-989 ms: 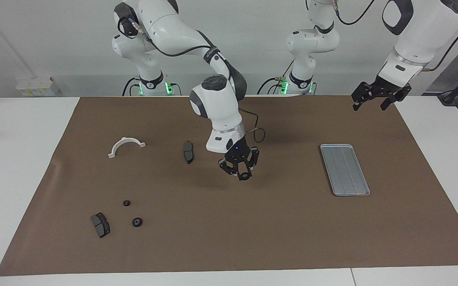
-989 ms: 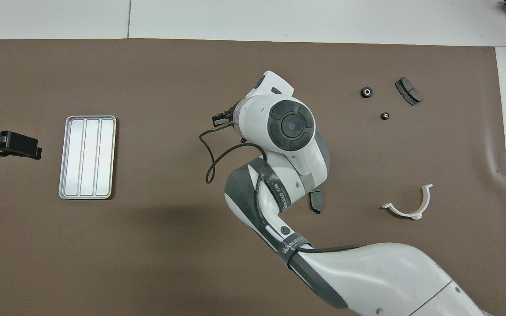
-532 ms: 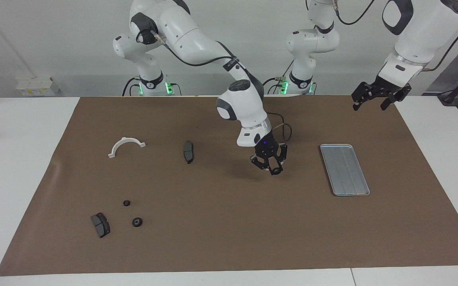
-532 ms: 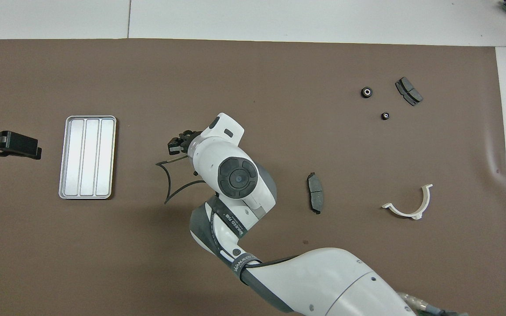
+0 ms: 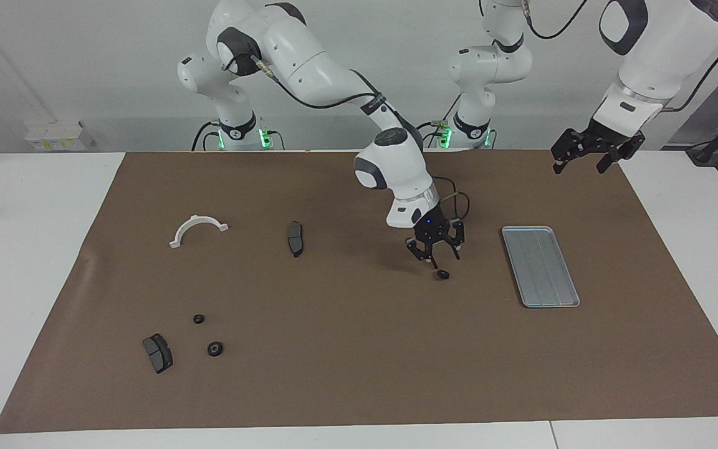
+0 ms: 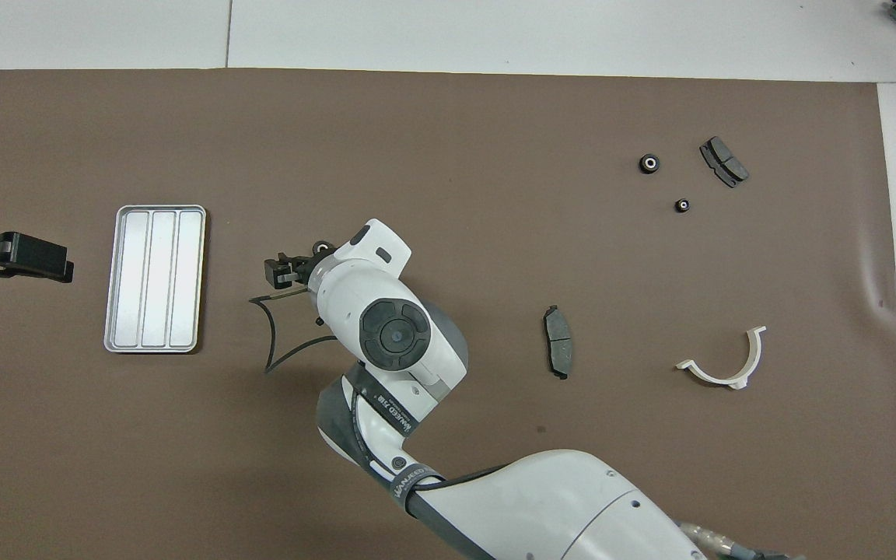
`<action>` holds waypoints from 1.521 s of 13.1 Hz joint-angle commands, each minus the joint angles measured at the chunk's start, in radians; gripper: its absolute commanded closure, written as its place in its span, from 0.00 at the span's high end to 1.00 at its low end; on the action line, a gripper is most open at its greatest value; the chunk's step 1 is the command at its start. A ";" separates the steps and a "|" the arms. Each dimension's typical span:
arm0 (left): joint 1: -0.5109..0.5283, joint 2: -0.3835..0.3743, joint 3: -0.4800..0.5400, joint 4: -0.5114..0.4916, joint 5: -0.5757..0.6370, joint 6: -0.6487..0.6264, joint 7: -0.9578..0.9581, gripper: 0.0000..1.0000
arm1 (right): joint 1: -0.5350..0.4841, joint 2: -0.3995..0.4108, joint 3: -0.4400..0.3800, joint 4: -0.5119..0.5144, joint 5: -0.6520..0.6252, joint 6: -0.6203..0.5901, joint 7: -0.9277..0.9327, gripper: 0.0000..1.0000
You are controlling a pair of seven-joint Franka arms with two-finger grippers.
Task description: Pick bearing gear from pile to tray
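1. Worktop [image 5: 334,386] with its brown mat carries everything. The step in hand is getting one bearing gear into the tray, and judging by how things lie, that is not yet done.
2. Right arm reaches out over the middle of the mat. The left arm waits at its own end of the worktop, its left gripper [image 5: 586,159] open, empty and raised.
3. Tray [image 5: 540,265] lies flat toward the left arm's end with nothing in it. Its rim is low, so a gear should be lowered close to the ridged floor before the fingers part, or it may roll or bounce out.
4. Right gripper [image 5: 435,254] hangs open with nothing in it, over the mat beside the tray and not over it.
5. Bearing gear [image 5: 442,274] lies on the mat just under that gripper, apart from the fingertips and well short of the tray's rim, toward the right arm's end. To do this well:
   - come straight down and centre the fingers across the small round body;
   - close fully, lift clear of the rim, and carry it over the tray's middle.
6. Two more gears [image 5: 214,348] [image 5: 198,318] sit near the right arm's end.
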 commanded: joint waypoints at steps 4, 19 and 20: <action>0.011 -0.021 -0.009 -0.019 0.017 -0.008 -0.005 1.00 | -0.205 -0.086 0.014 0.110 -0.025 -0.368 -0.147 1.00; 0.009 -0.021 -0.009 -0.019 0.017 -0.008 -0.005 1.00 | -0.732 -0.002 0.015 0.087 -0.022 -0.390 -0.633 1.00; 0.011 -0.021 -0.009 -0.019 0.017 -0.008 -0.004 1.00 | -0.723 0.004 0.015 0.087 -0.028 -0.385 -0.631 1.00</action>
